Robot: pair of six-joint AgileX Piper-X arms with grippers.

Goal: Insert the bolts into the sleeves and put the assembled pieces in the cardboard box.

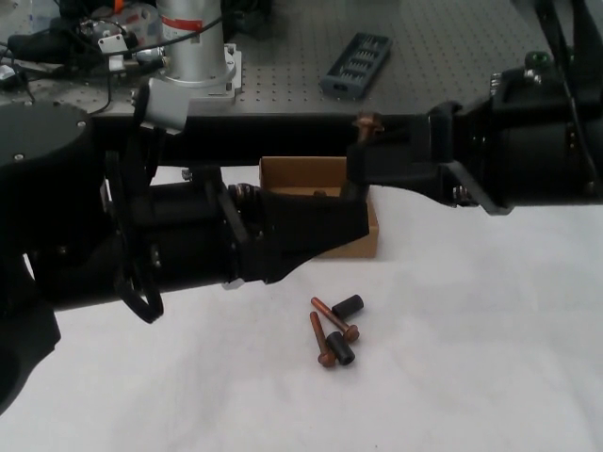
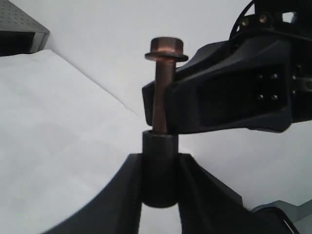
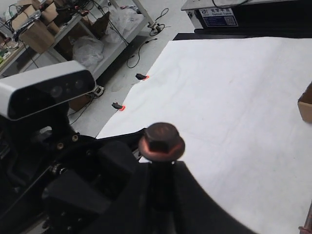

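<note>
Closest to the lens in the left wrist view, the left pincer is seen pinching a short black sleeve between its two fingers, the sleeve's open mouth turned toward a copper-coloured bolt. That bolt is gripped by the right pincer, whose fingers are pressed onto the shank just under the flanged hex head. In the high view the pair is held off the tabletop, in the upper middle of the frame, just above the cardboard box. Two loose bolts and two loose sleeves are left lying in the lower middle.

The step in hand is judged to be the insertion. The shank's free end is met by the sleeve's mouth; how deep it sits cannot be told. For a clean entry, shank and bore should be kept on one line, and the push should be given straight along that line, not sideways, so that the tip is not caught on the rim. The right pincer's fingers lie close to the sleeve, so the grip will probably have to be loosened or shifted before the bolt can be seated fully.

The bolt's long axis is upright, with the head upward and the tip downward. The sleeve is held upright too, on about the same line.
</note>
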